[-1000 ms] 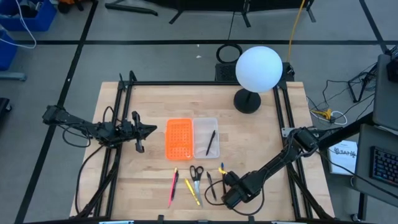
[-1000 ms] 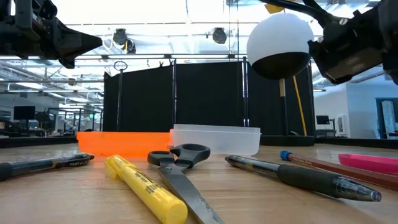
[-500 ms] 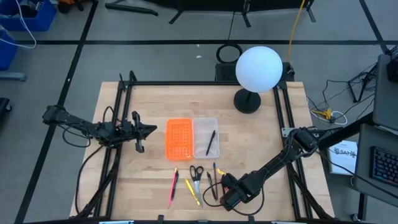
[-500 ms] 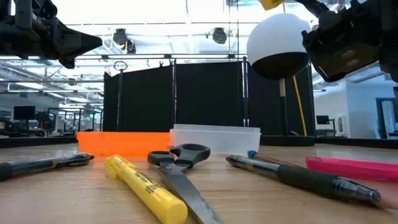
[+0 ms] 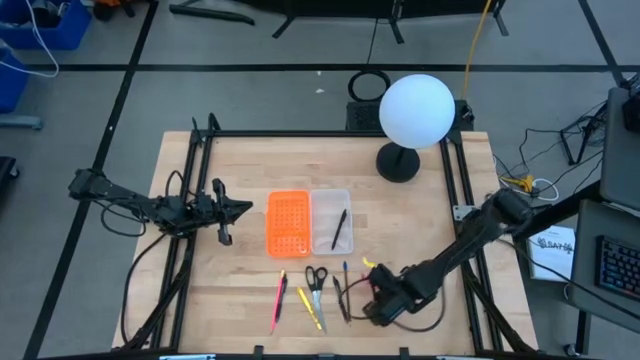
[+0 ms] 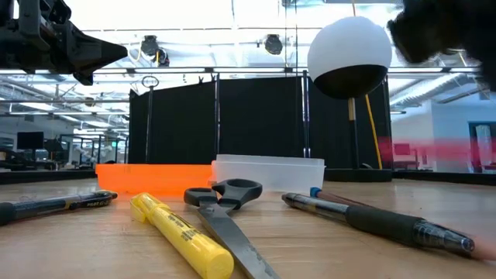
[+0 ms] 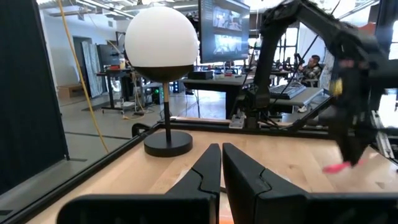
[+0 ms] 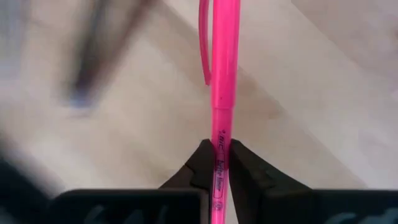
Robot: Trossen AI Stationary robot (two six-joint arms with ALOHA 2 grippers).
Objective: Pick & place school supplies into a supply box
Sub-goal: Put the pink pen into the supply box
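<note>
The supply box (image 5: 331, 220), a clear shallow tray, lies at the centre of the desk (image 5: 420, 225) with one black pen (image 5: 340, 228) already inside it; an orange perforated tray (image 5: 288, 222) touches its 9 o'clock side. At 6 o'clock from the box, the remaining supplies lie in a loose row on the desk: a second pink pen (image 5: 277, 299) beside a dark pen at the 9 o'clock end, then a yellow highlighter (image 5: 310, 309), scissors (image 5: 316, 283), a blue-tipped pencil (image 5: 346, 272) and another black pen (image 5: 340, 298). The right tool (image 5: 383, 300) is at the 3 o'clock end of that row; the right wrist view shows its fingers closed on the barrel of a pink pen (image 8: 219, 93), lifted clear of the desk. The left tool (image 5: 238, 209) waits at 9 o'clock from the orange tray, its fingers closed together with nothing between them. A white globe lamp (image 5: 415, 112) stands at 1 o'clock from the box. Judged progress: early, with one item stored, one in the grasp not yet carried to the box, and about six still to be picked from the desk.
</note>
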